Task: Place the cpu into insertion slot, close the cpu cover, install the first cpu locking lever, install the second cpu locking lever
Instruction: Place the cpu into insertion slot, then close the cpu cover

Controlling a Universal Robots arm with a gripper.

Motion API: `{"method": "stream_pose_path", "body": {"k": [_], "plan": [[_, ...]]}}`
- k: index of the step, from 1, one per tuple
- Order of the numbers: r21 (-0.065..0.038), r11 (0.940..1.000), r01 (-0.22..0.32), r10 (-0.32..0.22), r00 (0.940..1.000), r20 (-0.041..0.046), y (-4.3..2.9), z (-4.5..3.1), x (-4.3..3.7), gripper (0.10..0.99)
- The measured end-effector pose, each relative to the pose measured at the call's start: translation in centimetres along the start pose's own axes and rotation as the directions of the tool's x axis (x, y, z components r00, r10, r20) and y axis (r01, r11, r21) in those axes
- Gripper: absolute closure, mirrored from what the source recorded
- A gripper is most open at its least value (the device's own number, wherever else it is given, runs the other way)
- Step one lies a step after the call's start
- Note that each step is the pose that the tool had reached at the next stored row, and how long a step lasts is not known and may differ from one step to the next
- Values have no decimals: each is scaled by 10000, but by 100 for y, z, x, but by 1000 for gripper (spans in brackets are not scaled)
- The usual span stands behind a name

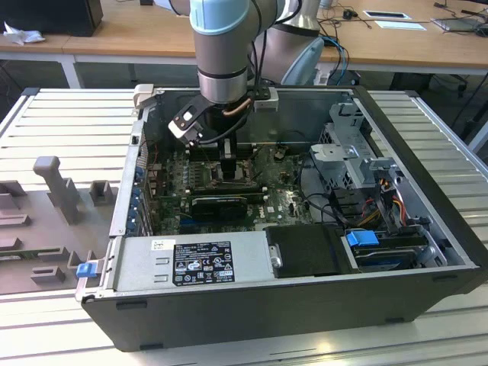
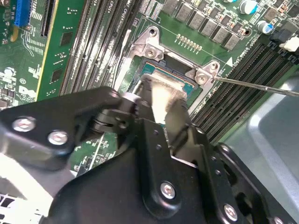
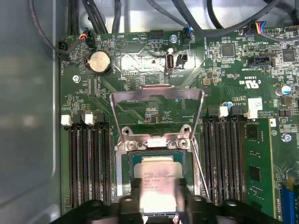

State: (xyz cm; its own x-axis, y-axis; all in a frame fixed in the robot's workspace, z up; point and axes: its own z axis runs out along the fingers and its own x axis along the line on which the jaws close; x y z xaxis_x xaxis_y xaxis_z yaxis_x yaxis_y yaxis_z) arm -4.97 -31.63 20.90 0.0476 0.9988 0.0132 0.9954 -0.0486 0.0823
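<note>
My gripper [image 1: 229,156] reaches down into the open computer case, right over the insertion slot [image 1: 230,183]. In the first wrist view the gripper [image 3: 159,189] is shut on the cpu [image 3: 156,170], a pale silver square held low inside the slot's dark rim [image 3: 125,161]. Whether the chip rests in the slot I cannot tell. The cpu cover [image 3: 156,92] stands swung open beyond the slot, a thin grey frame. A thin locking lever [image 3: 200,163] runs along one side of the slot. The second wrist view shows the cpu [image 2: 159,95] between the black fingers [image 2: 140,107] above the slot [image 2: 149,46], with a lever [image 2: 252,85] sticking out.
Black memory slots [image 3: 88,158] flank the socket on both sides, with a green card [image 3: 257,163] beyond. Cables [image 3: 117,14] hang over the board's far edge. The power supply [image 1: 202,263], a drive cage [image 1: 358,164] and the case walls [image 1: 427,175] close in around the arm.
</note>
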Motion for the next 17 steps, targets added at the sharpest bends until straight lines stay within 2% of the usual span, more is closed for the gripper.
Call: {"method": "stream_pose_path", "body": {"k": [1,2,3,4,5,6,15,16,17], "plan": [[5,10000,-8,8,10000,0,3,-6,0,745],[7,10000,-14,14,10000,0,5,-8,1,745],[13,10000,-24,24,10000,5,6,-16,0,867],[14,10000,-28,28,10000,6,7,-25,1,929],[14,10000,-27,27,10000,5,8,-31,1,929],[14,10000,-28,27,10000,5,9,-36,1,980],[15,10000,-67,67,10000,8,17,-87,2,980],[17,10000,-68,68,10000,10,37,-85,3,980],[29,10000,-67,67,10000,9,92,-81,3,980]]}}
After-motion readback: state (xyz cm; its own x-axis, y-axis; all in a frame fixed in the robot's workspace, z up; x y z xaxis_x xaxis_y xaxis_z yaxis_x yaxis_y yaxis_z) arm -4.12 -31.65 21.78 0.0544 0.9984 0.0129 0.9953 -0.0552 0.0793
